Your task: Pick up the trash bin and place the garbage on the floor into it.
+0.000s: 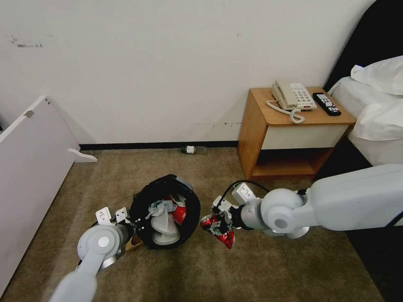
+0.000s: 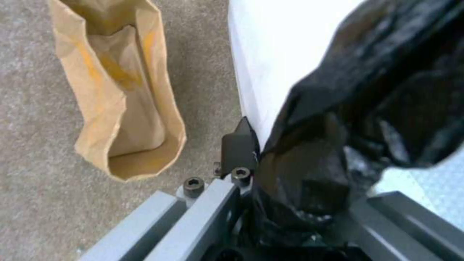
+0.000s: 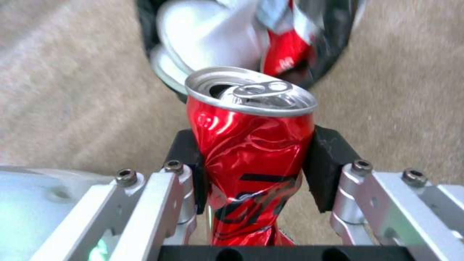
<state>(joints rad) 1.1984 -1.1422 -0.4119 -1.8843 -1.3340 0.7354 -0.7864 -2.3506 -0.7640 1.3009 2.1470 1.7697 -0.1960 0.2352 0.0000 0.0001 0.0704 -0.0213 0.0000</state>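
The trash bin [image 1: 142, 209], white with a black bag over its rim, hangs tilted above the floor [image 1: 252, 268], its mouth facing me. My left gripper [image 1: 136, 225] is shut on its rim; one finger [image 2: 239, 145] lies against the white wall [image 2: 275, 54], the other is hidden under the black bag [image 2: 377, 108]. White slippers [image 1: 164, 228], a red packet [image 1: 179, 213] and a tissue [image 1: 158, 206] lie inside. My right gripper [image 1: 216, 224] is shut on a crushed red can [image 3: 251, 145] just right of the bin. A brown paper bag [image 2: 125, 98] lies on the carpet beside the bin. A green-labelled bottle [image 1: 193, 149] rests by the wall.
A wooden nightstand [image 1: 289, 134] with a phone [image 1: 292, 96] and a remote [image 1: 326, 104] stands at the back right, and a bed [image 1: 378, 113] lies beyond it. A white panel [image 1: 29, 167] leans along the left side. Open carpet lies in front of me.
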